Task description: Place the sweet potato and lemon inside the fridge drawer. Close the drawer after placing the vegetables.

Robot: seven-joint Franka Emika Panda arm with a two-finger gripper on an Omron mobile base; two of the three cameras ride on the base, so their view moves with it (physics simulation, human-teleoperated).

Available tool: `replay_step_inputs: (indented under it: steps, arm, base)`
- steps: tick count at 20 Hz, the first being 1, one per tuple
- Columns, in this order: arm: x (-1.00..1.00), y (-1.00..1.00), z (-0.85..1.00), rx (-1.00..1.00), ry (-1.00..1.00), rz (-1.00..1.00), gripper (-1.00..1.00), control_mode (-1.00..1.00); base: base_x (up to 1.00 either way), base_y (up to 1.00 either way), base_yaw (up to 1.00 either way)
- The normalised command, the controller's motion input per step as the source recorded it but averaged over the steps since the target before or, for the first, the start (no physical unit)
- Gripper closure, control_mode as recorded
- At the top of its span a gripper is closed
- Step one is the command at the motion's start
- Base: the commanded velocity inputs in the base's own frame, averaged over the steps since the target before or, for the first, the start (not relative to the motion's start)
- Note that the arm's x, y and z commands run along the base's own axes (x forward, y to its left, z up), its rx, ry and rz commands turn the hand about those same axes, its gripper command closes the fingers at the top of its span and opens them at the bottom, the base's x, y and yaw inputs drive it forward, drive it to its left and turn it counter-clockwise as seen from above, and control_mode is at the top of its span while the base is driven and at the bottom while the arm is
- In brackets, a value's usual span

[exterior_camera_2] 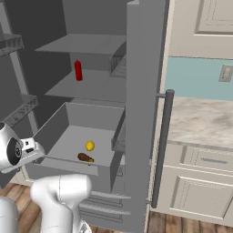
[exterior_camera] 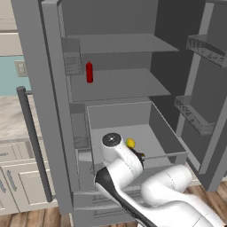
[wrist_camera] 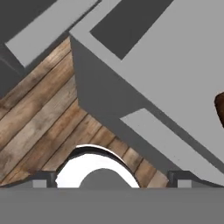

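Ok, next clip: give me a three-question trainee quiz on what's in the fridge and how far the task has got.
1. True or false: the lemon and the sweet potato both lie inside the fridge drawer.
2. The red bottle stands on: A) the drawer floor B) a fridge shelf C) the counter.
3. Fill in: the drawer is pulled ____, so one task step remains.

Key:
1. True; they lie apart on its floor.
2. B.
3. Out (open); closing it remains.
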Motion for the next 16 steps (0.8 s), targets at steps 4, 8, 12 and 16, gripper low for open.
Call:
replay_step_inputs:
  steps: [4,8,12,16]
  arm:
    - [0.24,0.23,-0.77,-0.21,0.19,0.18,-1.00,-1.00]
    - [0.45,0.02,-0.77,-0.15,0.15,0.18,-1.00,-1.00]
    - [0.60,-0.04,-0.49,-0.01,0.01,0.15,-1.00,-1.00]
    - [0.73,-0.16,-0.22,0.00,-0.02,0.11,-1.00,-1.00]
  base:
    - [0.00,0.00,0.00]
    - [0.00,0.00,0.00]
    - [0.00,0.00,0.00]
    - [0.00,0.00,0.00]
